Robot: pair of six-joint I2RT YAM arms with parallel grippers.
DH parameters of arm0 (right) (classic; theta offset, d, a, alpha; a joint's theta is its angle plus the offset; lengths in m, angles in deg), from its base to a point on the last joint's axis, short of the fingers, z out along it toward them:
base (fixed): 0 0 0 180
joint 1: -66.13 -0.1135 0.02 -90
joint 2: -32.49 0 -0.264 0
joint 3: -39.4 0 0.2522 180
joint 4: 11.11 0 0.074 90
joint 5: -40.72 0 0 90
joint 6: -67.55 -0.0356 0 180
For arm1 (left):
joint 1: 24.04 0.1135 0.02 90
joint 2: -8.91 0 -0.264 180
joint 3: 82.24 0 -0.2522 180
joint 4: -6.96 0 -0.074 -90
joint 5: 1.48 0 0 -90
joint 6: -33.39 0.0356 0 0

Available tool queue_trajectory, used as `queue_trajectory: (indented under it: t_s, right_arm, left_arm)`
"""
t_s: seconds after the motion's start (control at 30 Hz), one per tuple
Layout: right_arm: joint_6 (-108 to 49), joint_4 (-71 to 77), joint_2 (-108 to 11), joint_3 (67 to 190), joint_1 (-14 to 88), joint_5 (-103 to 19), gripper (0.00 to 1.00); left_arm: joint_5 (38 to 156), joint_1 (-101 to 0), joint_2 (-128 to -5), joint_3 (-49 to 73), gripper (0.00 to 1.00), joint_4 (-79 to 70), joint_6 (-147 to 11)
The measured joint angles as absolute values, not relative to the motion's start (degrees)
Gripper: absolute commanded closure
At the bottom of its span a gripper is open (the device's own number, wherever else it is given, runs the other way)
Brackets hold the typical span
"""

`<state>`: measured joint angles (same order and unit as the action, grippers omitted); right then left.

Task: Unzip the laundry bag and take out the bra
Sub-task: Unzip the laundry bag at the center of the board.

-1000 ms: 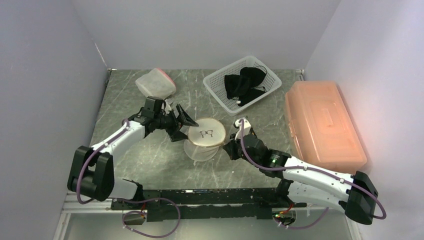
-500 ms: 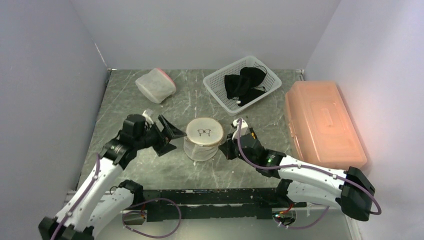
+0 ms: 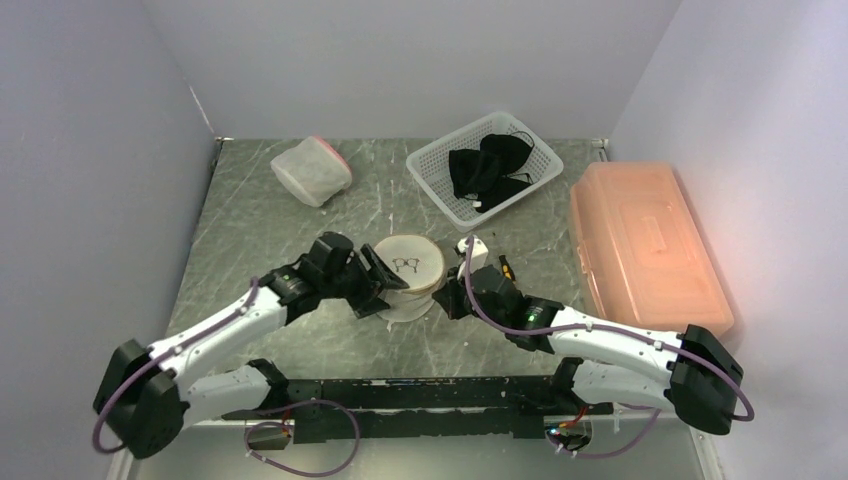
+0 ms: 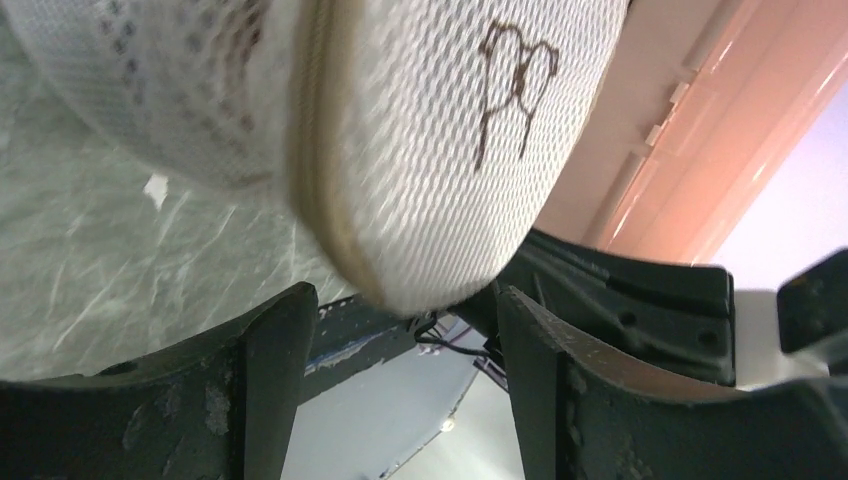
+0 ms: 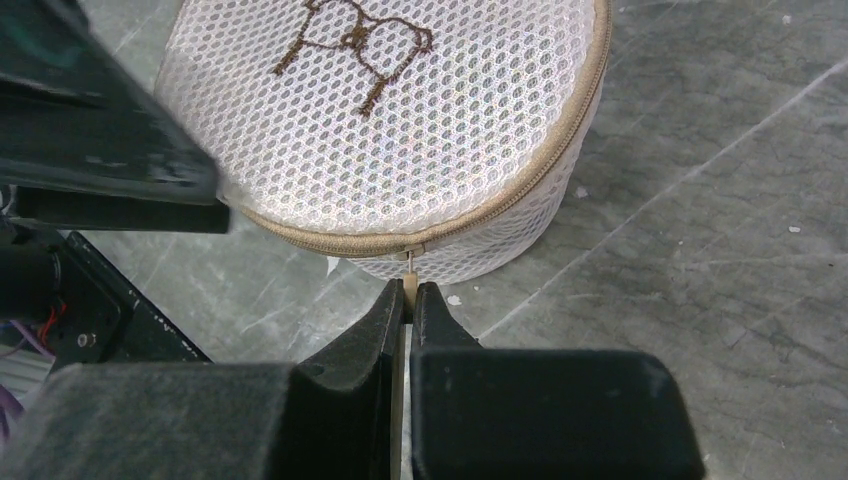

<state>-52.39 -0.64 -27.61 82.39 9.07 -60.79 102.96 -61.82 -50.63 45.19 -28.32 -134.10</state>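
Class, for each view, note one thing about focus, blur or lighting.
Top external: even light, pink glow on the wall by the orange box. Left wrist: the laundry bag is close and blurred. Right wrist: its mesh and zipper pull are sharp.

A round white mesh laundry bag [image 3: 405, 300] is set mid-table [image 3: 280, 215]. Its brown-embroidered lid [image 5: 400, 110] is closed by a tan zipper [image 5: 520, 195], and the zipper pull [image 5: 408, 262] is seen at its side.
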Motion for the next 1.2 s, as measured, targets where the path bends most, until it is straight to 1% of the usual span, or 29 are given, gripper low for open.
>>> queue_trajectory:
  t_s: [0.1, 0.2, 0.33, 0.47, 0.5, 0.87, 1.2]
  right_arm:
    - [-52.36, -0.88, -27.61, 82.46, 9.05, -60.66, 1.00]
    - [-52.19, -0.90, -27.61, 82.46, 9.05, -60.52, 1.00]
    - [-52.01, -0.92, -27.61, 82.46, 9.00, -60.00, 1.00]
    - [-51.99, -0.90, -27.56, 82.46, 8.91, -59.41, 1.00]
    - [-51.97, -0.88, -27.52, 82.46, 8.89, -59.39, 1.00]
    - [-50.59, 0.96, -24.33, 82.46, 8.81, -61.49, 1.00]
    - [-49.96, 1.46, -24.24, 82.46, 8.72, -64.33, 1.00]
  left_arm:
    - [102.22, -63.33, -56.30, 43.77, 0.32, -24.64, -134.91]
    - [101.47, -63.96, -59.31, 42.77, 0.44, -21.89, -135.72]
    - [99.68, -64.18, -59.90, 42.70, 0.64, -19.88, -136.46]
    - [98.35, -64.20, -60.69, 41.81, 0.91, -19.46, -136.61]
    - [98.13, -64.20, -61.02, 41.52, 0.96, -19.42, -136.64]
    - [97.74, -64.20, -61.93, 38.64, 0.97, -20.89, -133.12]
    - [101.63, -62.15, -61.37, 37.61, 0.97, -21.65, -129.71]
